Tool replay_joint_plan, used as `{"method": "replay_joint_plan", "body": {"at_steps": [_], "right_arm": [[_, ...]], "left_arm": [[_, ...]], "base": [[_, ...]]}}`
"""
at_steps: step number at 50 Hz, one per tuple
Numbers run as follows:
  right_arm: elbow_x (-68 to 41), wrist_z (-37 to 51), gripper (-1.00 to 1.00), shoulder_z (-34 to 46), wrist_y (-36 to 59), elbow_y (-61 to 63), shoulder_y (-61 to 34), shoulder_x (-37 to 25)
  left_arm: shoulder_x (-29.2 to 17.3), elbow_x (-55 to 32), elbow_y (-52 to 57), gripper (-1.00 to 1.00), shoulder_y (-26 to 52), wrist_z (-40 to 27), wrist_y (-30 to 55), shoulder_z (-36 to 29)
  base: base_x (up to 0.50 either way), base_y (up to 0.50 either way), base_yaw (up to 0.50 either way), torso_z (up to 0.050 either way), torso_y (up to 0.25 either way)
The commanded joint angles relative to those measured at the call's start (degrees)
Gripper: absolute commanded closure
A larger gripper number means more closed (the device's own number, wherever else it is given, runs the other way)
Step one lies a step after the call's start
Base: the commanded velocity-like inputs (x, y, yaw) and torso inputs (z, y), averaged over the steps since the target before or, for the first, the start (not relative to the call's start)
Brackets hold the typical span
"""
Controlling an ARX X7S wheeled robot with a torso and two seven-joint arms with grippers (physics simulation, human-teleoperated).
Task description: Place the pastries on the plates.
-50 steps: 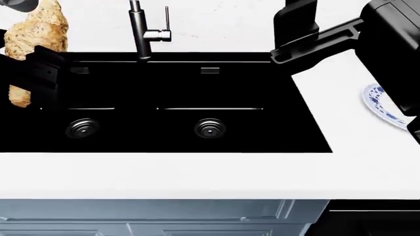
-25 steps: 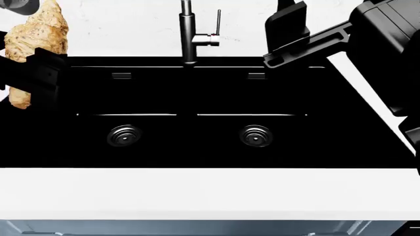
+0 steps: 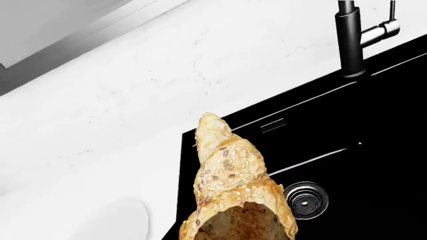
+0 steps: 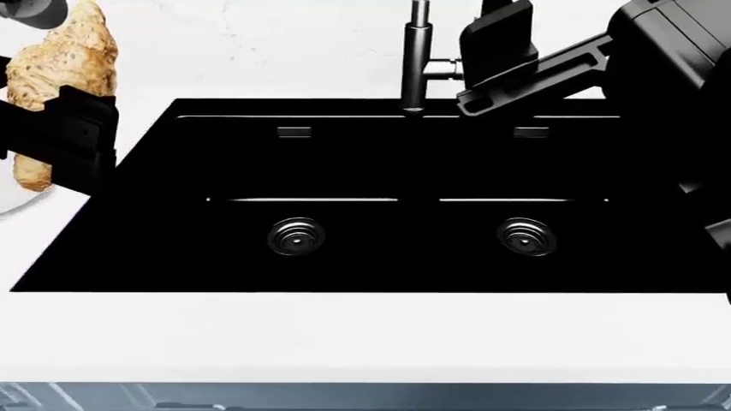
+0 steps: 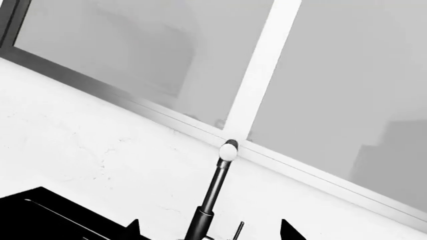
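Observation:
A long tan croissant (image 4: pixel 67 60) with dark speckles hangs tip-up at the far left, with my left gripper (image 4: pixel 63 128) shut on its middle. In the left wrist view the croissant (image 3: pixel 233 185) hangs over the sink's left end. A plain pale plate (image 3: pixel 110 220) lies on the counter just beside it. In the head view only the rim of that plate (image 4: pixel 20 202) shows, below the croissant. My right gripper (image 4: pixel 502 73) is raised near the tap, open and holding nothing. Its fingertips (image 5: pixel 133 229) stand wide apart.
A black double sink (image 4: pixel 377 274) with two drains fills the middle of the white counter (image 4: pixel 365 330). A dark tap (image 4: pixel 418 60) rises at its back edge, close to my right gripper. A window (image 5: pixel 167 55) runs behind the counter.
The head view has swung left, so sink and tap slid right in the picture. The blue-rimmed plate left the view at right and the pale plate's rim came in at left. Croissant still held.

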State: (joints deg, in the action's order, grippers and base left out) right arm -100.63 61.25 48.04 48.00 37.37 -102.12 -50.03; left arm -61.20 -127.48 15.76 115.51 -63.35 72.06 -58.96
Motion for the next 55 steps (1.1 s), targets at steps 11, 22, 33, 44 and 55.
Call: {"method": "replay_joint_plan", "body": {"at_steps": [11, 22, 33, 44, 55], "right_arm": [[0.5, -0.7, -1.00, 0.0, 0.1, -0.6, -0.2, 1.2], [1.0, -0.9, -1.00, 0.3, -0.4, -0.8, 0.9, 1.8], [-0.1, -0.4, -1.00, 0.3, -0.3, -1.0, 0.5, 1.7], [-0.3, -0.1, -1.00, 0.3, -0.4, -1.4, 0.4, 2.3], [-0.9, 0.3, -1.00, 0.3, -0.9, -1.3, 1.6, 1.2]], "left_arm": [[-0.2, 0.1, -0.2, 1.00, 0.4, -0.7, -0.6, 0.0], [-0.4, 0.3, 0.1, 1.00, 0.1, -0.4, -0.7, 0.1], [-0.1, 0.2, -0.1, 1.00, 0.2, -0.3, -0.7, 0.0], [-0.1, 1.1, -0.4, 1.00, 0.1, 0.5, -0.5, 0.4], [1.1, 0.5, -0.7, 1.00, 0.6, -0.6, -0.3, -0.5]], "base": [[0.00, 0.50, 0.00, 0.000, 0.001], [0.00, 0.50, 0.00, 0.000, 0.000], [0.00, 0.50, 0.00, 0.000, 0.001], [0.00, 0.50, 0.00, 0.000, 0.001], [0.00, 0.49, 0.00, 0.000, 0.000]]}}
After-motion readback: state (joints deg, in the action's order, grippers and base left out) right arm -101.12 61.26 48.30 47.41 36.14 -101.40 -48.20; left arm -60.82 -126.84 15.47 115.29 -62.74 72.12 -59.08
